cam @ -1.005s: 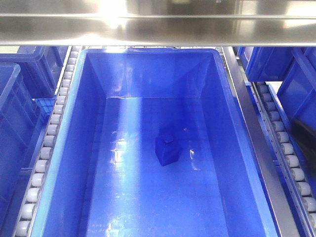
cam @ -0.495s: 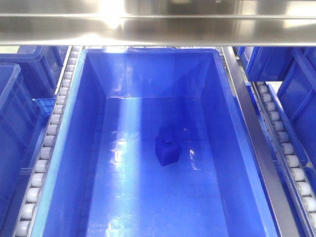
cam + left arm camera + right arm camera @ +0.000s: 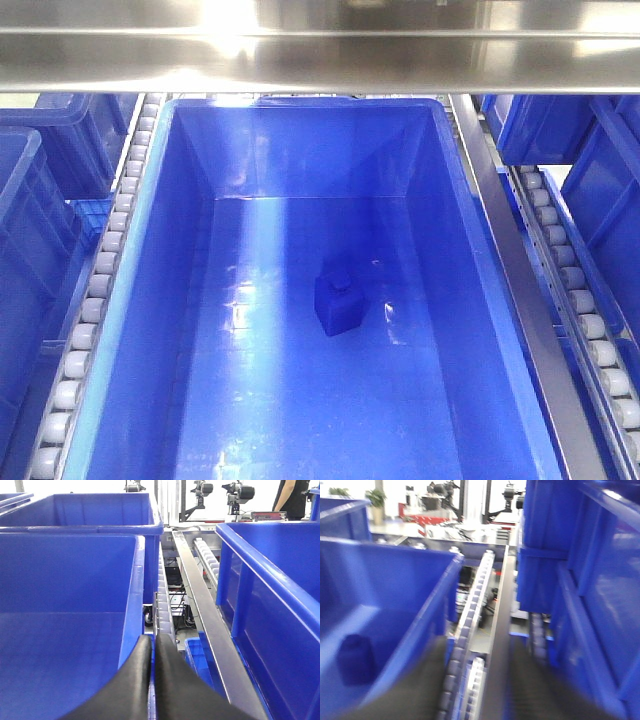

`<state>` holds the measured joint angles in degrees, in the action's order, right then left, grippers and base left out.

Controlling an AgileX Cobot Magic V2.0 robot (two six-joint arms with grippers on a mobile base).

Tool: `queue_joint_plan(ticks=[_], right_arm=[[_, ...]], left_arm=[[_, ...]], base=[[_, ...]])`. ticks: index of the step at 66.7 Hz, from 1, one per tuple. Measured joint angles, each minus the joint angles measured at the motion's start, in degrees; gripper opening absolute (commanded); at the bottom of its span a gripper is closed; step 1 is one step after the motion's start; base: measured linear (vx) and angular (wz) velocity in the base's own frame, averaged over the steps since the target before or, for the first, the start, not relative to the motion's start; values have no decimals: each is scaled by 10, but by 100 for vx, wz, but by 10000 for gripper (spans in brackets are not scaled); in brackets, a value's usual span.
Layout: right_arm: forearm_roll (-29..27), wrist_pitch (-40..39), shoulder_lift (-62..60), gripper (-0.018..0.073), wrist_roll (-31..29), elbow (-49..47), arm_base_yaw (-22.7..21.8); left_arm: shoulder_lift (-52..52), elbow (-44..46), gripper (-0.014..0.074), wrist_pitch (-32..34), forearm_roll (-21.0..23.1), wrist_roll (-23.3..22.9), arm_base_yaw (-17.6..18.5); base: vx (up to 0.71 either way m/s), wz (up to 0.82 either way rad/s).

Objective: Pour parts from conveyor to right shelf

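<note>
A large blue bin point(image 3: 150, 300) fills the front view on the roller conveyor. A small dark blue part point(image 3: 339, 303) lies on its floor near the middle. The part also shows blurred in the right wrist view point(image 3: 355, 657), inside the bin on the left. My left gripper point(image 3: 152, 641) has its black fingers pressed almost together, with only a thin slit between them, beside a blue bin wall point(image 3: 135, 595) and over a roller track. My right gripper point(image 3: 479, 680) is open and blurred, its fingers straddling the roller track point(image 3: 470, 630) to the right of the bin. Neither gripper shows in the front view.
A steel beam point(image 3: 320, 45) crosses the top of the front view. Roller tracks point(image 3: 95, 290) and steel rails point(image 3: 520, 290) run along both sides of the bin. More blue bins stand at the left point(image 3: 30, 230) and right point(image 3: 610, 200). A person point(image 3: 295, 497) stands far back.
A dark shape at the right edge of the front view has slipped out of sight. The bin and the part have not moved.
</note>
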<state>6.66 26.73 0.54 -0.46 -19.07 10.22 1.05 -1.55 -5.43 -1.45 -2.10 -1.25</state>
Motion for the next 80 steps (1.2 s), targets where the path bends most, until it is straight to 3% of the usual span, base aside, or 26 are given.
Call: queue_joint_plan(ticks=[48,56,66,80], right_arm=[[4,18,0,-9,0,0,-3],[-2,14,0,-9,0,2,-46],[-18,-52,-2,-9,-1,46,-117],[-45,-162,-12,-9,-1,157,-127]], left_arm=[[0,0,-6,0,0,0,0],[0,0,-6,0,0,0,0],[0,0,-6,0,0,0,0],[0,0,-6,0,0,0,0]], base=[[0,0],[0,0],[0,0],[0,0]])
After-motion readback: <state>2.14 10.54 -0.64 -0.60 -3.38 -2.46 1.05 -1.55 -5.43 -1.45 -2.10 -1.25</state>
